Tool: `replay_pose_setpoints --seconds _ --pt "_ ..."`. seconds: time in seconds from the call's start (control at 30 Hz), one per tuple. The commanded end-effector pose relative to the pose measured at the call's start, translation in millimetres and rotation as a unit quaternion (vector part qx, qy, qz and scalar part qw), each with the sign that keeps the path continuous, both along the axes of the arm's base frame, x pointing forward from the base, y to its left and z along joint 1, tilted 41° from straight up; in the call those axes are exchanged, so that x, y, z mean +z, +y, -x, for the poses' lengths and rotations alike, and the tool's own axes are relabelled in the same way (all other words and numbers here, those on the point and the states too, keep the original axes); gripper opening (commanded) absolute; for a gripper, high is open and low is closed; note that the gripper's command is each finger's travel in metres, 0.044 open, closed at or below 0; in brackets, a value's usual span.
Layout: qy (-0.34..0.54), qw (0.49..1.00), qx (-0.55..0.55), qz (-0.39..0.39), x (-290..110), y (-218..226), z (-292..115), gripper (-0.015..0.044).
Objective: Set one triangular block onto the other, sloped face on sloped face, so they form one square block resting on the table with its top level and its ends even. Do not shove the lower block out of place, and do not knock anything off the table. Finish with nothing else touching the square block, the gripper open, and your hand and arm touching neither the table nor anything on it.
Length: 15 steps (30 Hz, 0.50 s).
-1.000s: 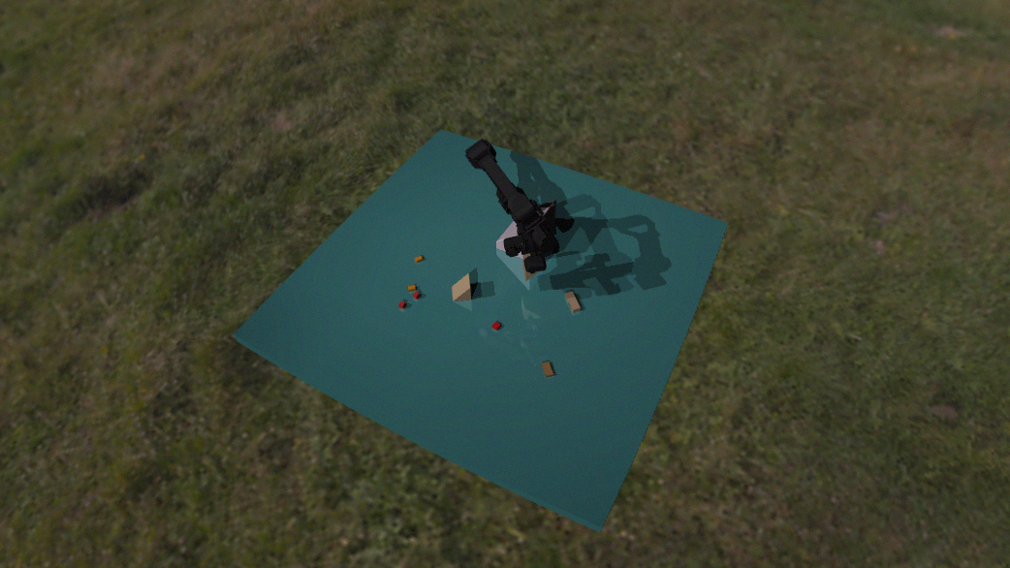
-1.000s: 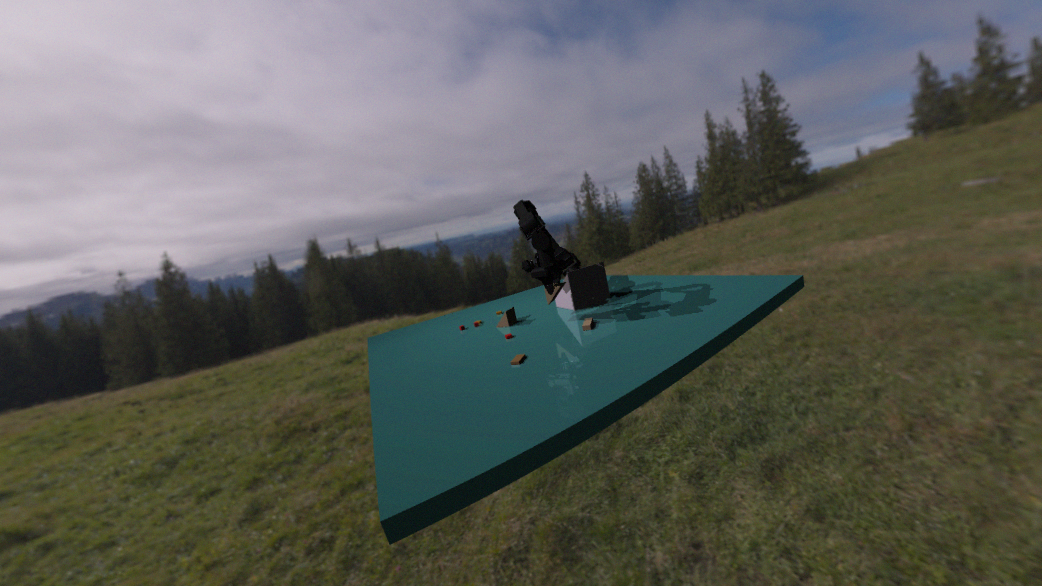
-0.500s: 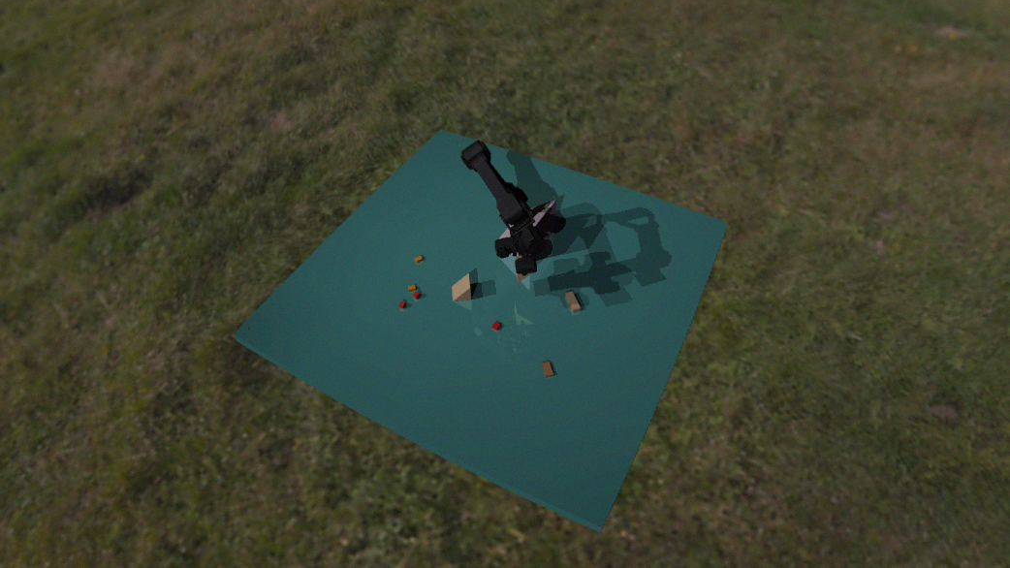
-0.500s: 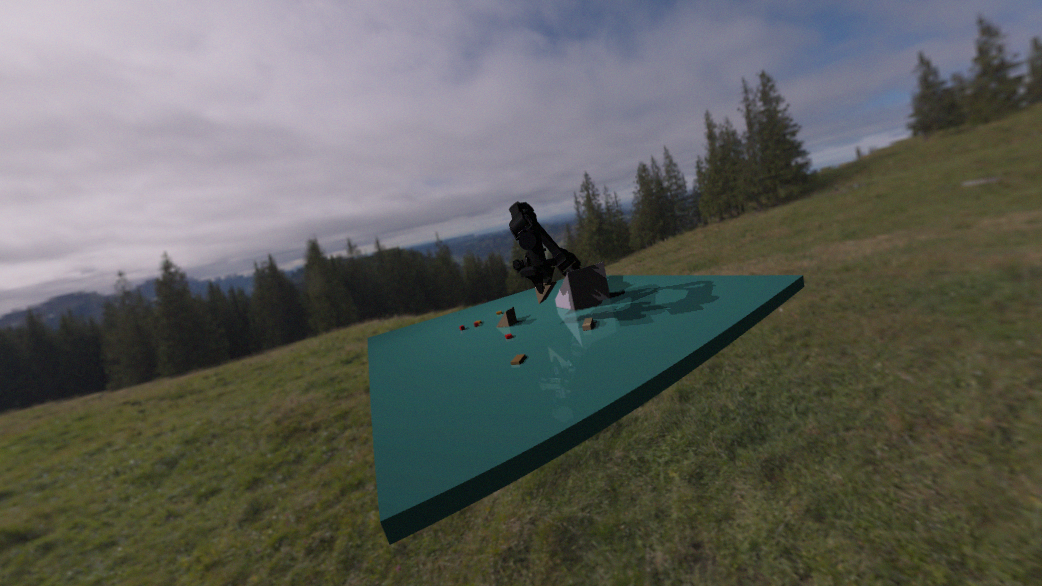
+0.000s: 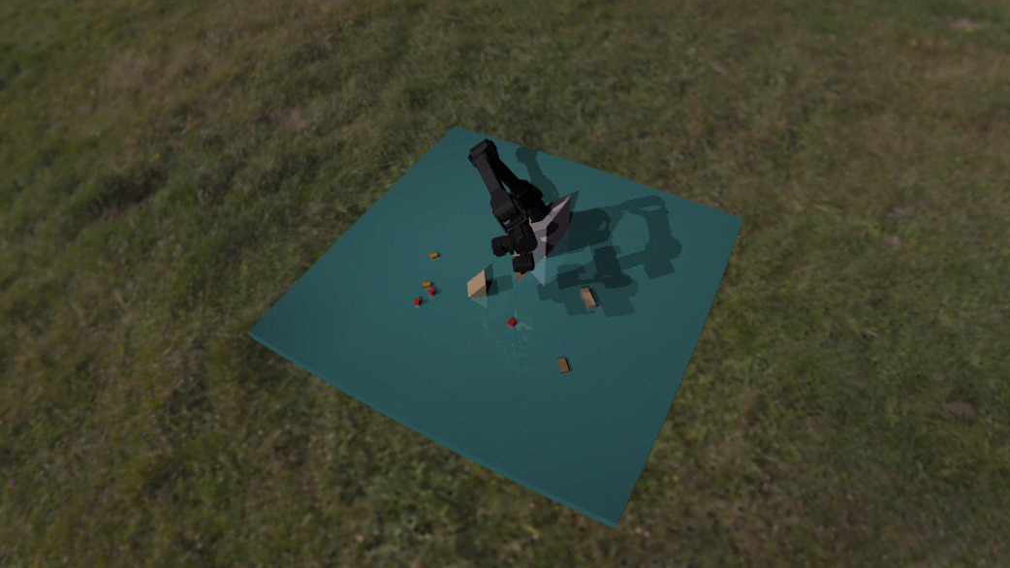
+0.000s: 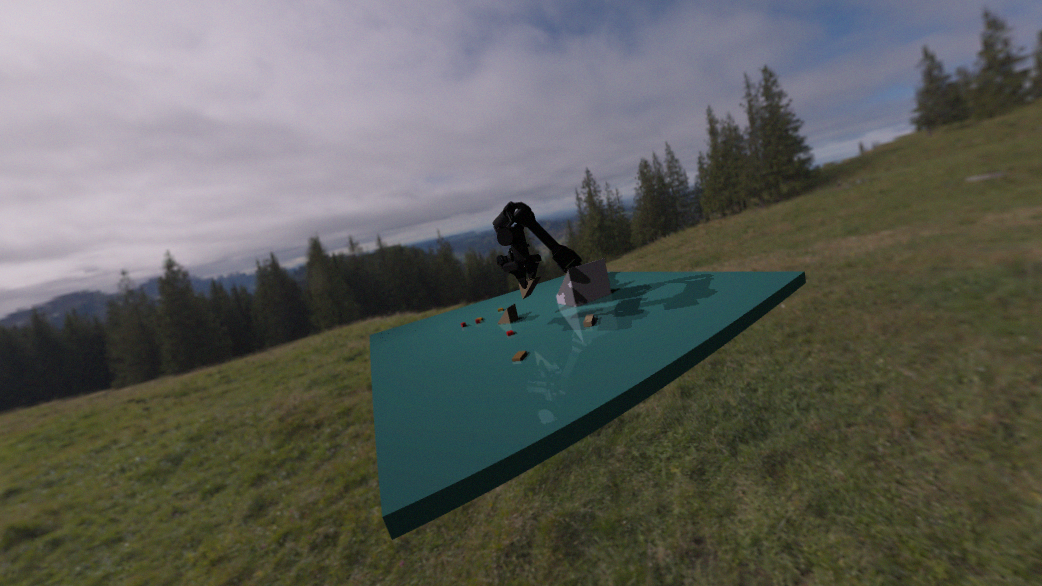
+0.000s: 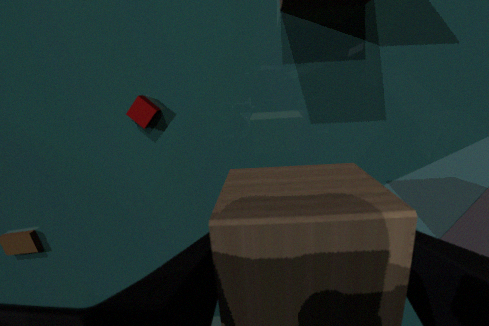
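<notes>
My gripper (image 5: 522, 265) (image 6: 527, 283) (image 7: 302, 237) is shut on one wooden triangular block (image 7: 309, 235) (image 6: 529, 288) and holds it in the air above the teal table (image 5: 447, 397) (image 6: 461, 426) (image 7: 84, 190). The block fills the lower middle of the wrist view, between the dark fingers. The other triangular block (image 5: 476, 284) (image 6: 508, 313) rests on the table a little to the left of the gripper in the top view, apart from it. A dark shape at the top edge of the wrist view (image 7: 329, 10) looks like this block in shadow.
The arm's grey base box (image 5: 554, 228) (image 6: 587, 283) stands just behind the gripper. Small red cubes (image 5: 511, 322) (image 5: 418, 300) (image 7: 142, 111), orange bits (image 5: 433, 255) and brown blocks (image 5: 588, 297) (image 5: 562, 364) (image 7: 19, 242) lie scattered on the table. Grass surrounds the table.
</notes>
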State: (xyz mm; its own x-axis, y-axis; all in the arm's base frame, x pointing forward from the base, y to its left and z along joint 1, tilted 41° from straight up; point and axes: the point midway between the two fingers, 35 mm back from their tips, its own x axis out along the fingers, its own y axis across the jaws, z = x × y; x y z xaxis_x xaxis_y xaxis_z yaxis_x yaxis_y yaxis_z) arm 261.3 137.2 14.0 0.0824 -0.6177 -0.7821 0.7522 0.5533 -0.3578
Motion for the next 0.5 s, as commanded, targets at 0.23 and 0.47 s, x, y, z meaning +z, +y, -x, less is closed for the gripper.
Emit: replay_pose_setpoints --seconds 0.23,0.47 --pt "-0.005 1.0 0.005 -0.004 34.2 -15.5 -36.3 0.0" --pt "-0.005 1.0 0.006 -0.003 53.4 -29.6 -53.6 0.0"
